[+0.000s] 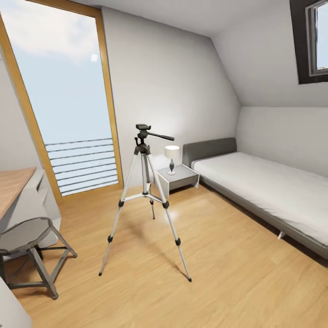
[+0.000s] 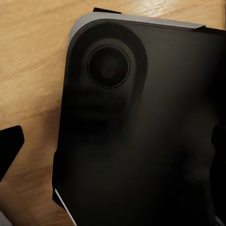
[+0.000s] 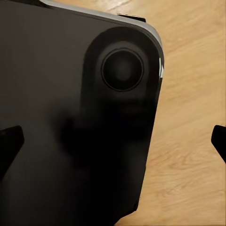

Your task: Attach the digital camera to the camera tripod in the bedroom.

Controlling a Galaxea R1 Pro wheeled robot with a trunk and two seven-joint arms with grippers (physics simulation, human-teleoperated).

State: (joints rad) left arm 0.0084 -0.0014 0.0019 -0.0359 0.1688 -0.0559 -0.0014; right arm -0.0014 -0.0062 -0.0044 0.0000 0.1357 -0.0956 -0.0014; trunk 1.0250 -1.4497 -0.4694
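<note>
stands the camera tripod [image 1: 145, 196] upright on the light wood floor [image 1: 218, 273] mid-room, 3 silver legs splayed, black head topmost with its pan handle reaching toward the bed [image 1: 269, 191]. rises behind it a tall wood-framed window [image 1: 64, 105], and beside its far leg sits a grey nightstand [image 1: 180, 177] bearing a small lamp [image 1: 171, 158] with a white shade. runs the grey-framed bed, white mattress atop, along the right wall under the sloped ceiling. shows at the left a wooden desk edge [image 1: 11, 187] and, just in front, a low grey metal stool [image 1: 32, 248], well apart from the tripod. looks down, in the left wrist view, on a dark rounded base panel [image 2: 141, 132] over wood floor, with the left gripper [image 2: 115, 148] spread wide: 1 black fingertip [image 2: 9, 146] at one edge, the other barely at the opposite edge, nothing between. same in the right wrist view: right gripper [image 3: 115, 141] parted wide, dark fingertips [image 3: 9, 143] at either edge, gripping nothing, over a like dark panel [image 3: 70, 117] and floor. cannot see the digital camera.
</note>
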